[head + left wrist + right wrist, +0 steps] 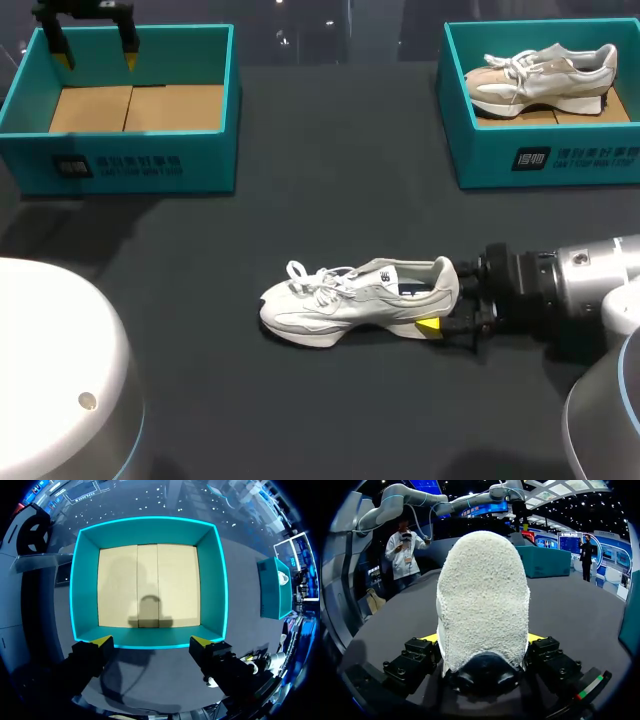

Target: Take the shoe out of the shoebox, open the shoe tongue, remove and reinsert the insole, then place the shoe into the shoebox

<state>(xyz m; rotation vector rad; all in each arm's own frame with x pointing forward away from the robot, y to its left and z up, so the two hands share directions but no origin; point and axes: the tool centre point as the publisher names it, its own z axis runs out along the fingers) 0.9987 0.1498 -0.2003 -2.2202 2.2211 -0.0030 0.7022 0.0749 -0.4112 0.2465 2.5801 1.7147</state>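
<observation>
Noting state: white-and-cream mesh lace-up sneaker lies out of its box on the dark tabletop, roughly mid-table, sole down, toe towards my left side. Right gripper is clamped on the sneaker's heel, one finger on each flank in the right wrist view. Left gripper hangs with its fingers apart over the empty teal cardboard shoebox, well apart from the sneaker. A second pale sneaker sits in the other teal shoebox at far right. Judgement: take-out is done and the tongue step is next. To do it well, the right clamp should pin the heel with the sole flat while the left comes across, descends over the laces, pinches the tongue's top edge just ahead of the collar and lifts towards the toe. Risk: snagging a lace loop, or tipping the sneaker.
</observation>
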